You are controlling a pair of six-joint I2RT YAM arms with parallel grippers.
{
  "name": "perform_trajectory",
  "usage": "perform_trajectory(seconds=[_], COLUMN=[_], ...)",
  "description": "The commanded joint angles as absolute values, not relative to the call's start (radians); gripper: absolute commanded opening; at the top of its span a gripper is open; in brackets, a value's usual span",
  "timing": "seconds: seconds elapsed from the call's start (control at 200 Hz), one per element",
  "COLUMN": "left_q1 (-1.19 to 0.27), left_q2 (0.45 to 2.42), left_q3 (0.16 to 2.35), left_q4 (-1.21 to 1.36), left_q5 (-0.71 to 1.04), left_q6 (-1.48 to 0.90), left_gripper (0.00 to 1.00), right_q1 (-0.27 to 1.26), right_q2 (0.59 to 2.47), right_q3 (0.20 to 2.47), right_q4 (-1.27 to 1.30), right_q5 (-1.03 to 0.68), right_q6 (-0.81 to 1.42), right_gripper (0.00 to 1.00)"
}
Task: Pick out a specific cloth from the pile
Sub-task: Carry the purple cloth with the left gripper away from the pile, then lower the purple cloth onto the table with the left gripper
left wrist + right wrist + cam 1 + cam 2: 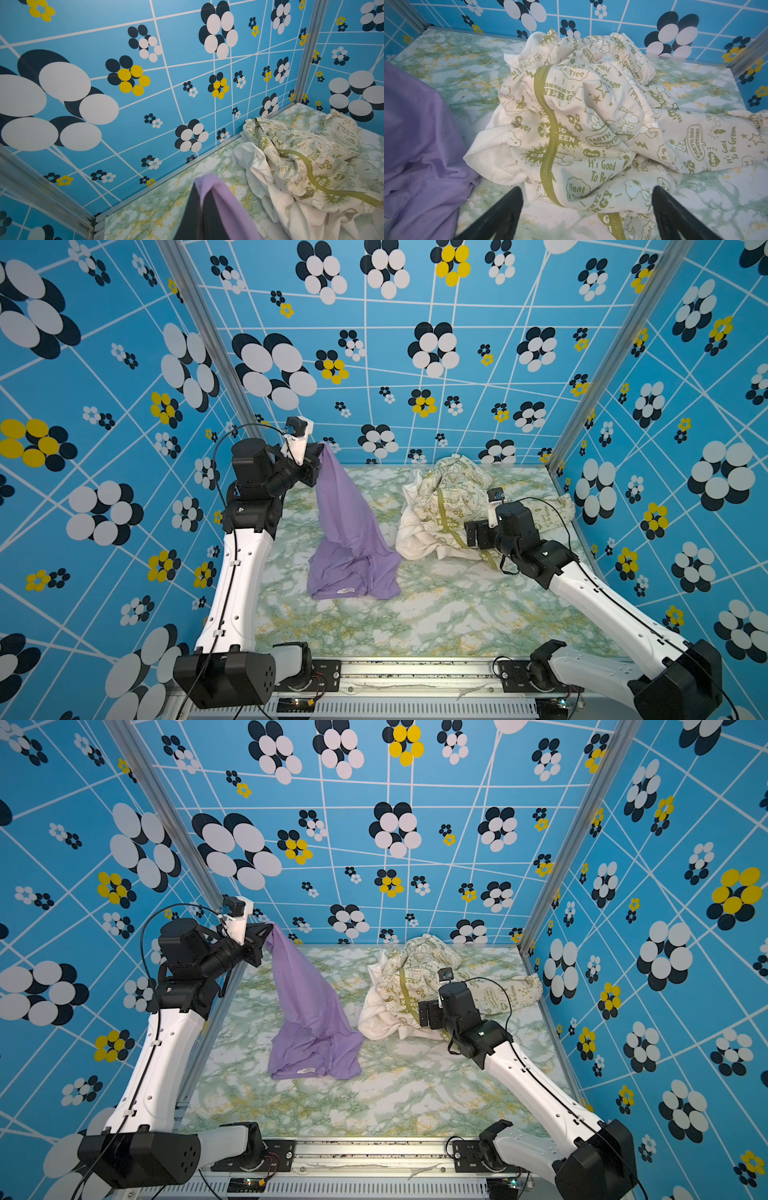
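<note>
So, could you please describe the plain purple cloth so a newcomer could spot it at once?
On the green marbled tabletop, left of the heap of white and olive-printed cream cloths, hangs the thin lavender-purple cloth. The shut left gripper lifts one corner. It alone is purple and unprinted.

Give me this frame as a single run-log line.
left gripper: shut on purple cloth, top lifted, bottom on table | right gripper: open, empty, at pile | cloth apart from pile

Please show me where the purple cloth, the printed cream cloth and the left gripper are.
purple cloth [353,526]: in a top view, middle of its hanging part.
printed cream cloth [612,116]: right wrist view, centre of the heap.
left gripper [266,934]: in a top view, fingertips shut on the purple cloth's upper end.
</note>
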State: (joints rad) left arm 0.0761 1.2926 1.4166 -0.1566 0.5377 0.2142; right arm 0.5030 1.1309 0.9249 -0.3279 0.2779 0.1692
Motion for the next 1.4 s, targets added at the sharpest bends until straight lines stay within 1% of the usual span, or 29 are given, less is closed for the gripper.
perform_trajectory(seconds=[0.0, 0.255, 0.435, 0.555, 0.72, 0.935, 1.135, 1.394], left_q1=[0.112, 0.140, 0.150, 0.161, 0.172, 0.177, 0.176, 0.173], left_q2=[1.361, 1.585, 1.639, 1.636, 1.566, 1.431, 1.344, 1.310], left_q3=[1.493, 1.849, 2.040, 2.067, 1.914, 1.538, 1.223, 0.963], left_q4=[-0.056, -0.162, -0.213, -0.243, -0.196, -0.080, 0.024, 0.121], left_q5=[0.524, 0.454, 0.406, 0.403, 0.391, 0.403, 0.437, 0.435], left_q6=[0.173, 0.220, 0.265, 0.295, 0.322, 0.312, 0.239, 0.186], left_gripper=[0.00, 0.00, 0.00, 0.00, 0.00, 0.00, 0.00, 0.00], right_q1=[0.498, 0.498, 0.498, 0.498, 0.498, 0.497, 0.497, 0.497], right_q2=[1.141, 1.151, 1.149, 1.142, 1.126, 1.120, 1.122, 1.121], right_q3=[0.951, 0.967, 0.969, 0.966, 0.950, 0.939, 0.930, 0.925], right_q4=[-0.305, -0.301, -0.284, -0.276, -0.267, -0.267, -0.263, -0.268], right_q5=[0.262, 0.262, 0.248, 0.238, 0.232, 0.234, 0.235, 0.239], right_q6=[0.173, 0.174, 0.181, 0.188, 0.187, 0.186, 0.186, 0.186], right_gripper=[0.99, 0.99, 0.99, 0.99, 0.99, 0.99, 0.99, 0.99])
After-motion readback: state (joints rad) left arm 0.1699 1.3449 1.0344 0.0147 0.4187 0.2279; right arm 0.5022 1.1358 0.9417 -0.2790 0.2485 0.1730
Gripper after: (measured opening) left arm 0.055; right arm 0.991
